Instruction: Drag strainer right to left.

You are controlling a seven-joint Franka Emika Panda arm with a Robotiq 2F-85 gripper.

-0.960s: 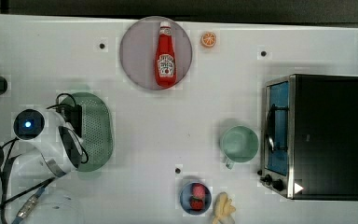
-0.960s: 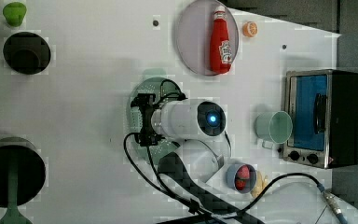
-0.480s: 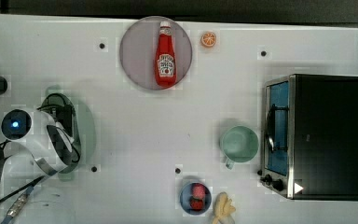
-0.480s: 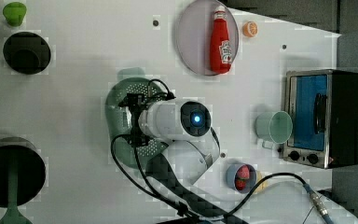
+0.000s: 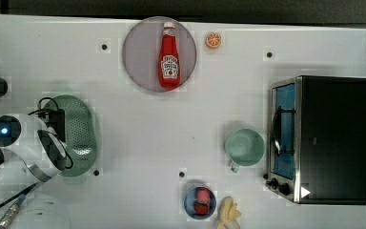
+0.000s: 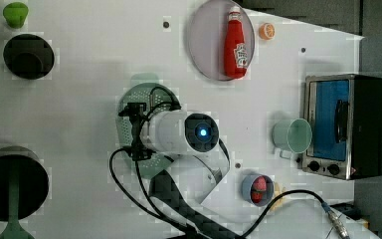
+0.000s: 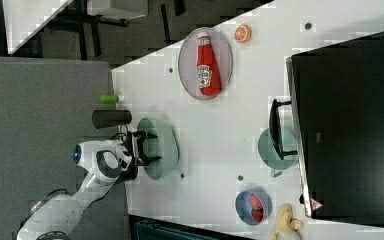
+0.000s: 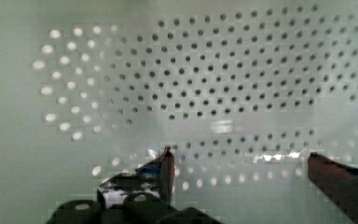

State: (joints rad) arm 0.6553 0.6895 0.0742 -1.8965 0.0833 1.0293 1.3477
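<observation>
Now the strainer (image 5: pixel 78 136), a pale mint oval with a perforated middle, lies directly under the tool (image 7: pixel 149 148), far over toward the top view's left on the white desk (image 5: pixel 143 143). In the wrist view the tool's two dark fingers (image 8: pixel 165 168) stand wide apart with nothing between them, reaching down into the strainer's bowl with the holed floor spread beyond them. In the right view the spread fingers sit over the bowl's inner side nearer the arm, so the strainer's bulk extends away from the tool toward the right view's right. Whether the fingertips touch the plastic cannot be told. To do the drag well, I judge the tool should press against the inner wall or floor lightly, low enough to push without riding up over the rim, and travel level so the light plastic slides instead of tipping. The strainer looks close to the end of its run, so what travel remains is probably short. Well away from the tool on the far side of the strainer stand a mint mug (image 5: pixel 244 148), a toaster oven (image 5: pixel 321 138), a ketchup bottle (image 5: pixel 169 57) lying on a round plate (image 5: pixel 138 52), and a small blue bowl (image 5: pixel 200 202).
</observation>
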